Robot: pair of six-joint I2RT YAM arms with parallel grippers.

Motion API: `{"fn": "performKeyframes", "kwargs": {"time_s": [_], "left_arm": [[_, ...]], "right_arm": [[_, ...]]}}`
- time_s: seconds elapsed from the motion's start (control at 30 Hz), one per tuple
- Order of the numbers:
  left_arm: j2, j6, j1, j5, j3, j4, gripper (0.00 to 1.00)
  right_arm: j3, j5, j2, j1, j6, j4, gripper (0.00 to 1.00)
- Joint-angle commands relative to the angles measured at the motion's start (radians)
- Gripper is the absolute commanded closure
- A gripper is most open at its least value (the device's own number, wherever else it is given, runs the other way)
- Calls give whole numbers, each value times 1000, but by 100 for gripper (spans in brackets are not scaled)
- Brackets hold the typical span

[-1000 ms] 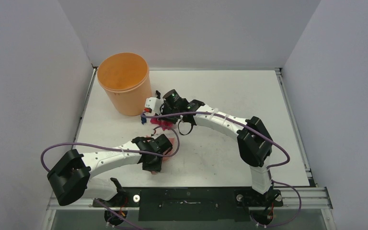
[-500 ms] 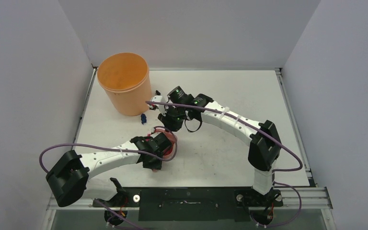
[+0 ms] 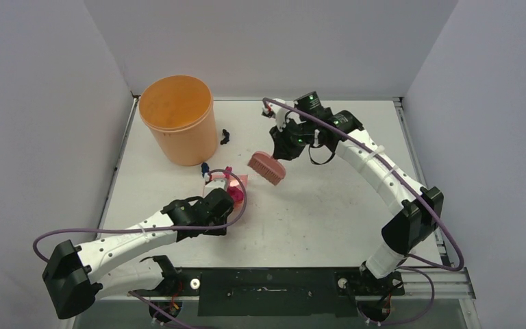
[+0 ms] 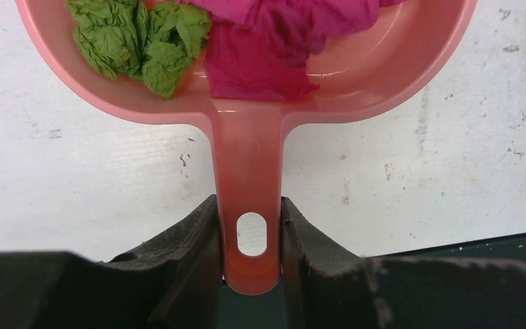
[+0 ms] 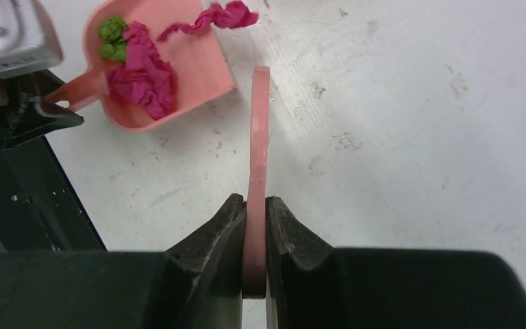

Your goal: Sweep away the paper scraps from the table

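Observation:
My left gripper is shut on the handle of the pink dustpan, which is tilted with its handle raised above the white table. A green scrap and a magenta scrap lie in the pan. My right gripper is shut on the handle of the pink hand brush and holds it right of the dustpan, in the top view. A magenta scrap lies at the pan's mouth. A dark blue scrap and a black scrap lie near the bucket.
A tall orange bucket stands at the far left of the table. Grey walls enclose the table on three sides. A purple cable loops off each arm. The table surface shows scuff marks.
My right arm has swung the brush back and to the right, away from the dustpan's mouth. My left arm has stretched out and nudged the dustpan slightly farther. A magenta scrap now shows at the pan's mouth.

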Motion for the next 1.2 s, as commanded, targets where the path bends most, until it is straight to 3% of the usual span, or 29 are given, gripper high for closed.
{"fn": "performKeyframes", "kwargs": {"time_s": [0.0, 0.4, 0.73, 0.97, 1.17], "left_arm": [[-48, 4, -6, -76, 32, 2, 100], [-58, 29, -7, -111, 113, -57, 100], [-49, 95, 67, -184, 281, -217, 100], [-20, 213, 206, -112, 428, -240, 100], [64, 282, 273, -72, 577, -234, 100]], "right_arm": [[40, -73, -95, -85, 13, -8, 95], [-260, -110, -241, -305, 139, 231, 95], [-504, -76, -289, -326, 165, 384, 95], [-661, -252, -361, -343, 123, 465, 95], [-789, -431, -347, -445, 155, 565, 95]]}}
